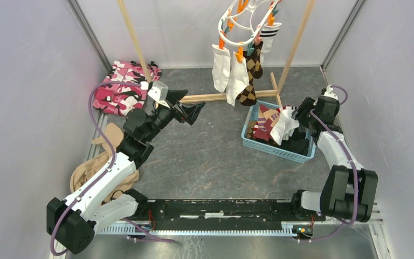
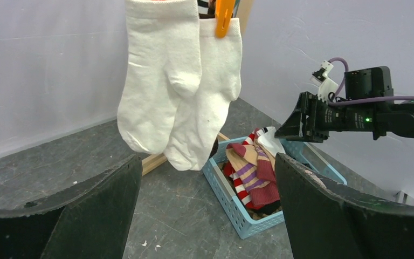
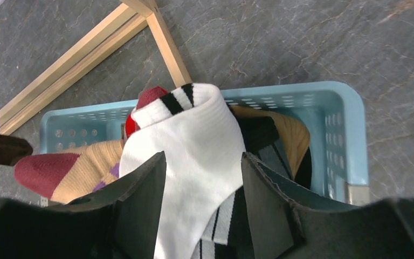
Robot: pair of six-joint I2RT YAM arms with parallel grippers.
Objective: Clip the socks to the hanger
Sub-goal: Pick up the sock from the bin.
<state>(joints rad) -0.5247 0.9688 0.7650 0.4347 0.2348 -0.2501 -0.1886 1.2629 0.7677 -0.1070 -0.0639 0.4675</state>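
A dark grey, stone-patterned table [image 1: 215, 156] is enclosed by pale walls. At the far left a pink camouflage cloth [image 1: 126, 86] is spread flat, and nearer the arm bases a tan garment [image 1: 94, 170] is bunched under the left arm. The left gripper [image 1: 198, 112] is held above the table, just short of the rack, with its jaws spread wide and nothing between them. A wooden rack frame [image 1: 296, 40] is set at the back, and the hanger [image 1: 245, 19] is hung from it, high in the middle of the top view. Clipped to it by orange and teal pegs are 2 white socks [image 1: 229, 73], side by side and touching, brown argyle socks [image 1: 252, 70] just to their right, and 1 striped sock [image 1: 268, 35] higher up. Below and to the right, a light blue basket [image 1: 280, 151] is placed on the table beside the foot of the frame. It is filled with loose socks, among them a maroon and tan sock [image 3: 59, 170]. The right gripper [image 3: 203, 159] is just above the basket, its 2 jaws set on either side of a white sock with dark stripes [image 3: 194, 124]. That sock is not yet clamped.
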